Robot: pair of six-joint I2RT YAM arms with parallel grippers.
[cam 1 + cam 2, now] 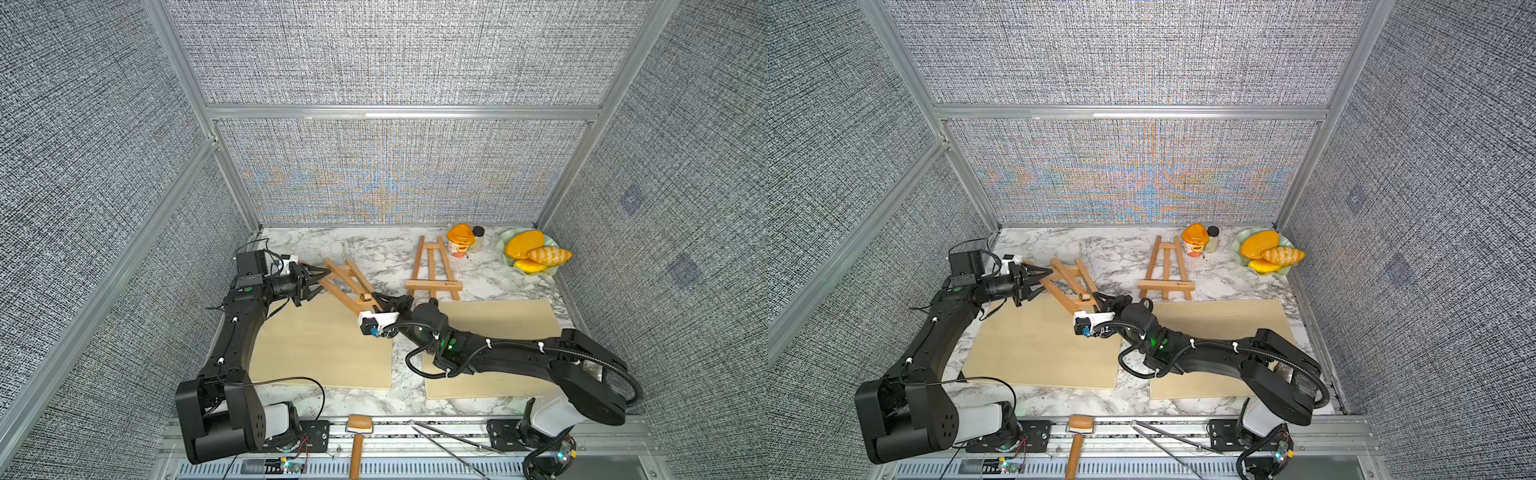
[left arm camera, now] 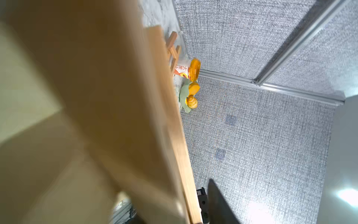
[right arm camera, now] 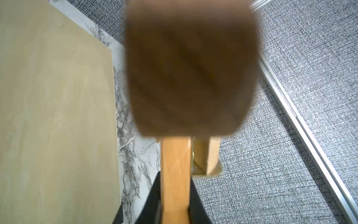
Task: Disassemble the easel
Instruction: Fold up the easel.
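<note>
A small wooden easel hangs tilted over the marble table between my two grippers, its legs spread. My left gripper is open, with its fingers spread in a V around the leg ends on the easel's left side. In the left wrist view one dark finger stands apart from the wooden bar, and the other finger is hidden behind blurred wood. My right gripper is shut on a wooden bar of the easel, beside the brass hinge. Both dark fingers press its sides.
A second easel lies flat at the back. Next to it stand an orange-lidded cup, a small jar and a green plate of bread. Two pale boards lie under the arms. A mallet and tongs rest on the front rail.
</note>
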